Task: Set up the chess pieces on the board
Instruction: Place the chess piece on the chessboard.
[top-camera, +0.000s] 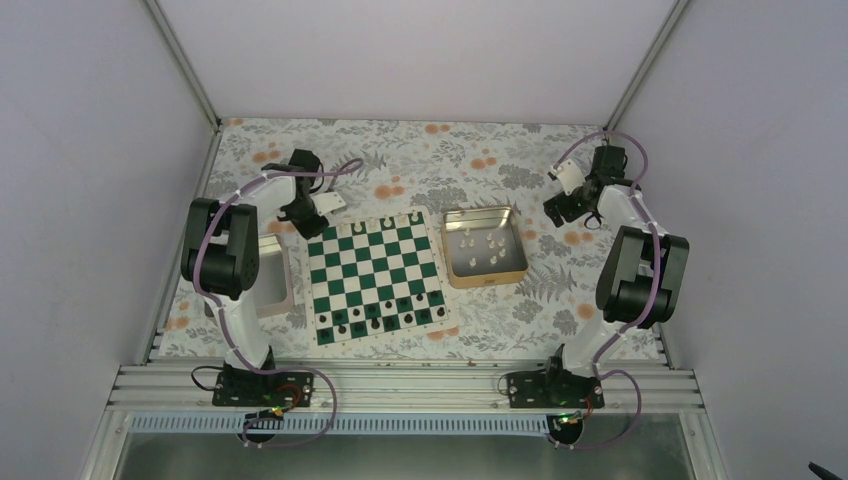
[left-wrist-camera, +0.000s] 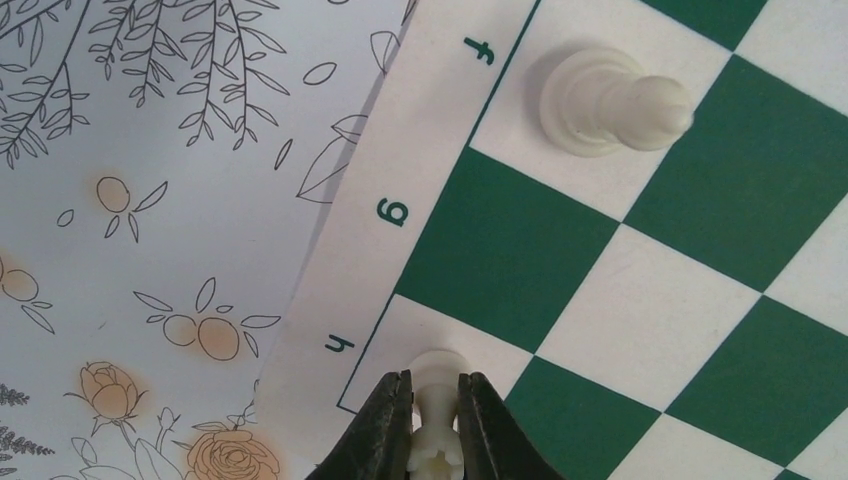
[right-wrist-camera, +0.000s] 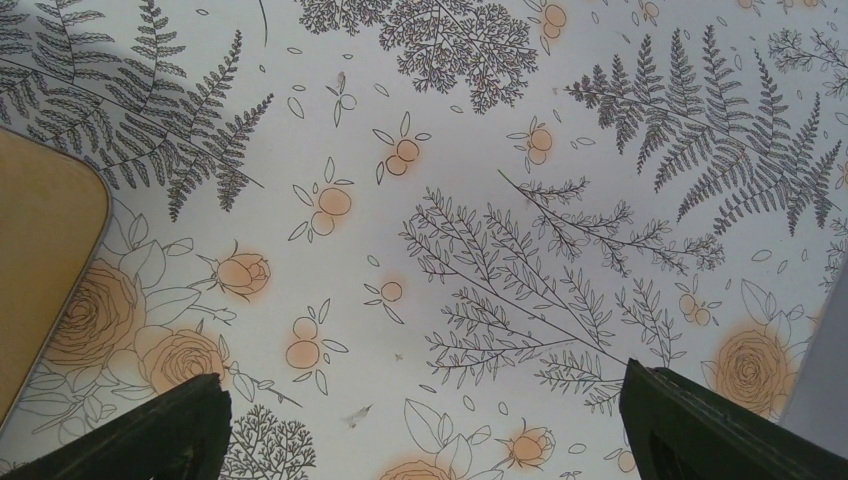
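The green and white board (top-camera: 375, 280) lies mid-table. Its near two rows hold black pieces (top-camera: 385, 318). A few white pieces (top-camera: 388, 219) stand on its far row. My left gripper (top-camera: 303, 212) is at the board's far left corner. In the left wrist view the left gripper (left-wrist-camera: 435, 380) is shut on a white rook (left-wrist-camera: 437, 362), whose base is at the white corner square marked h on the board (left-wrist-camera: 520, 250). Another white piece (left-wrist-camera: 610, 100) stands on the f square. My right gripper (top-camera: 570, 195) is open and empty over the cloth (right-wrist-camera: 425, 400).
A tan tin (top-camera: 485, 272) right of the board holds several white pieces (top-camera: 485, 245); its corner shows in the right wrist view (right-wrist-camera: 40, 260). A grey tray (top-camera: 272, 278) lies left of the board, partly behind the left arm. A floral cloth (top-camera: 450, 160) covers the table.
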